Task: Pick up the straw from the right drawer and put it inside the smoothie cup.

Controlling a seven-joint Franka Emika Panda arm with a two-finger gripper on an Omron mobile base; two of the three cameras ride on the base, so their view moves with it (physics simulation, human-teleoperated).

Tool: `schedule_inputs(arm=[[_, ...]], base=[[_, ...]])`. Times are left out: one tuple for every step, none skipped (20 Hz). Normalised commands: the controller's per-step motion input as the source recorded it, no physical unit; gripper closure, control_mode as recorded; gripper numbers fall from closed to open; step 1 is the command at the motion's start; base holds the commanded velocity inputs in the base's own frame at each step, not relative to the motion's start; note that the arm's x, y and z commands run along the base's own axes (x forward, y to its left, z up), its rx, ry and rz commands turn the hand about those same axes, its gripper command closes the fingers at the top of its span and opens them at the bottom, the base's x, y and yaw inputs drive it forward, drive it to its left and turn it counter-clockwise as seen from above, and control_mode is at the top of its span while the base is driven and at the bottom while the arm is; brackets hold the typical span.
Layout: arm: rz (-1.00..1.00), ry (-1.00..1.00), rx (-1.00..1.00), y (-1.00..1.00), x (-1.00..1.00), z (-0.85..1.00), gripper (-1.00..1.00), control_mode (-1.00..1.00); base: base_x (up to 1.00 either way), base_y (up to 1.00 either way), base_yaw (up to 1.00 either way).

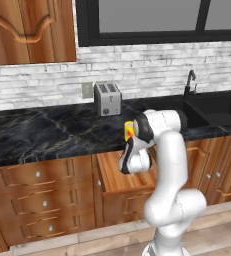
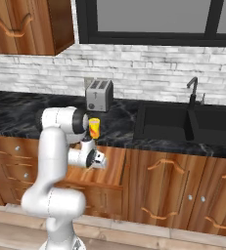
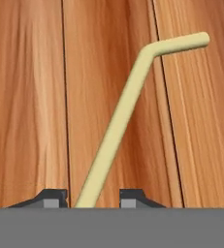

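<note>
Lying on the plank floor of the right drawer [image 3: 31, 97], one straw [image 3: 118, 126], pale yellowish-tan, long axis running in the hand view from between the two dark fingertips [image 3: 53, 197] at the bottom up and to the right, then bent near its far end with a short piece pointing right and slightly up. Flanked low down by one fingertip on each side, a gap visible between each tip and the straw; tool [image 3: 93, 198] spread, not touching the straw as far as can be seen. Crossing one plank seam on the drawer floor near the bend.

Seen from the base views: drawer pulled out below the front edge of the dark marbled desk [image 1: 37, 130], arm folded down over it, wrist low inside. One smoothie cup [image 2: 94, 127], yellow-orange with a red mark, standing upright near the desk's front edge just above the open drawer, partly hidden by the arm's dark elbow joint in the left base view. One silver two-slot toaster [image 1: 107, 98] toward the back edge, behind the cup. One black sink [image 2: 168, 124] with one dark faucet [image 2: 193, 90] to the right. Three stacked drawer fronts [image 1: 42, 202] left of the open drawer, each with a round silver knob.
</note>
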Motion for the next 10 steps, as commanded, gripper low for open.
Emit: schedule_inputs(arm=[[-0.07,0.49,-0.21,0.19,-0.46,0.00,1.00,-1.00],[-0.08,0.45,-0.19,0.13,-0.51,0.00,1.00,-1.00],[-0.10,0.37,-0.17,0.06,-0.56,0.00,1.00,-1.00],[-0.12,0.21,-0.13,0.00,-0.61,0.00,1.00,-1.00],[-0.13,0.10,-0.12,0.00,-0.60,0.00,1.00,-1.00],[-0.14,0.00,-0.09,0.00,-0.59,0.00,1.00,-1.00],[-0.18,-0.01,-0.05,0.00,-0.51,0.00,1.00,-1.00],[-0.21,-0.11,-0.03,0.00,-0.47,0.00,1.00,-1.00],[-0.21,-0.12,0.00,0.00,-0.44,0.02,1.00,-1.00],[-0.23,-0.07,0.00,0.00,-0.41,0.22,1.00,-1.00]], base=[[0.00,0.00,0.00],[0.00,0.00,0.00],[0.00,0.00,0.00],[0.00,0.00,0.00],[0.00,0.00,0.00],[0.00,0.00,0.00],[0.00,0.00,0.00],[0.00,0.00,0.00],[0.00,0.00,0.00],[0.00,0.00,0.00]])
